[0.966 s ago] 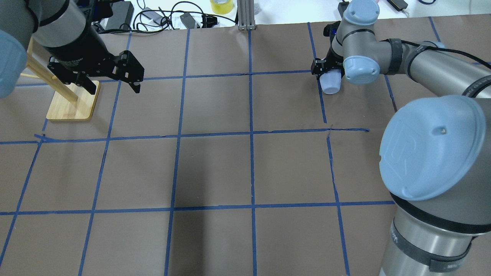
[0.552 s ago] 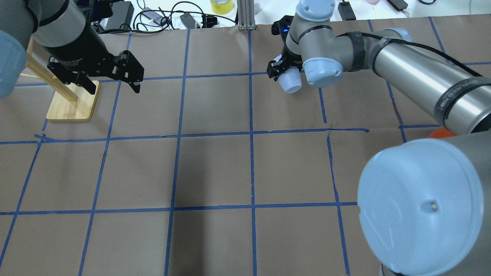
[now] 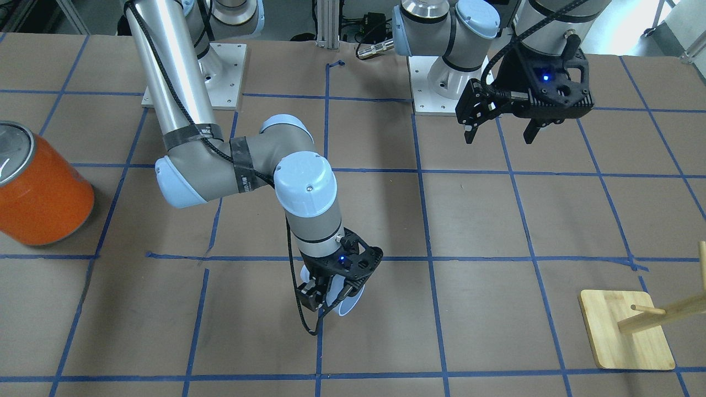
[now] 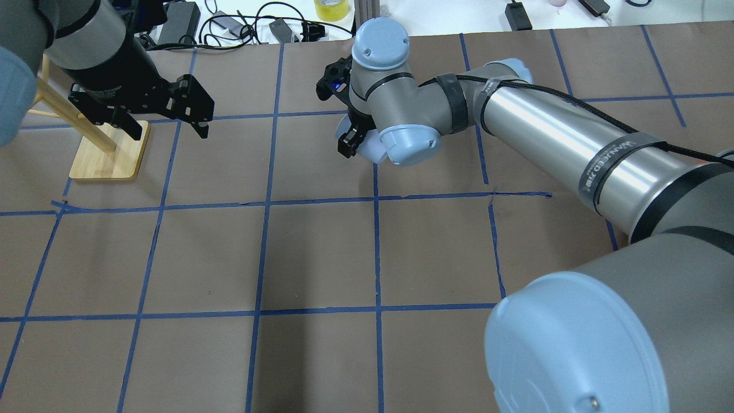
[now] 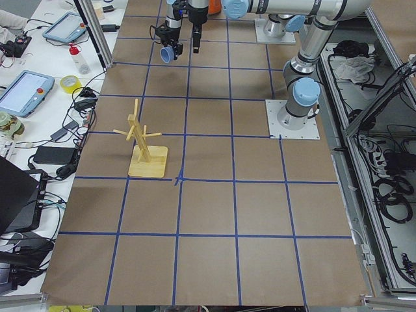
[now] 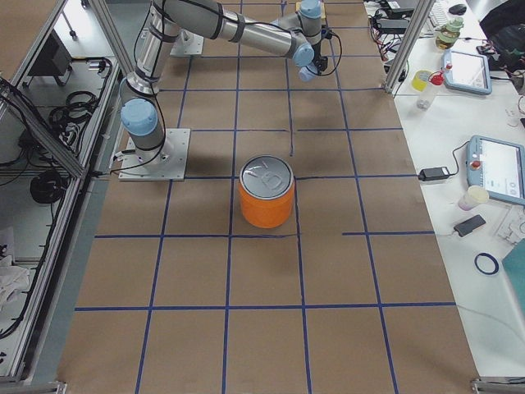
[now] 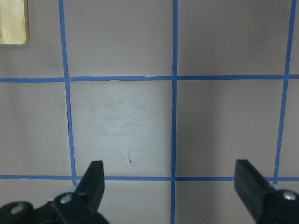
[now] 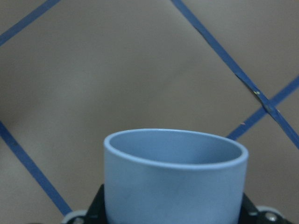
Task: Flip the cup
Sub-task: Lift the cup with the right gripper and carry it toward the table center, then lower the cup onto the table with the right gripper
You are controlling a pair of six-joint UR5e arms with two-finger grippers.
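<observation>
The pale light-blue cup is clamped in my right gripper, tilted on its side above the brown table, its rim pointing away from the wrist. In the overhead view the cup peeks out beside the right gripper, near the far middle of the table. The right wrist view shows the cup filling the lower frame, held between the jaws. My left gripper is open and empty above the far left; it also shows in the front view and the left wrist view.
A large orange can with a silver top stands on the robot's right side of the table. A wooden peg rack on a square base stands beyond my left gripper. Cables and gear lie beyond the table's far edge.
My right arm has swung left along the far part of the table, carrying the cup from the far right to the far middle. The left arm has not moved.
</observation>
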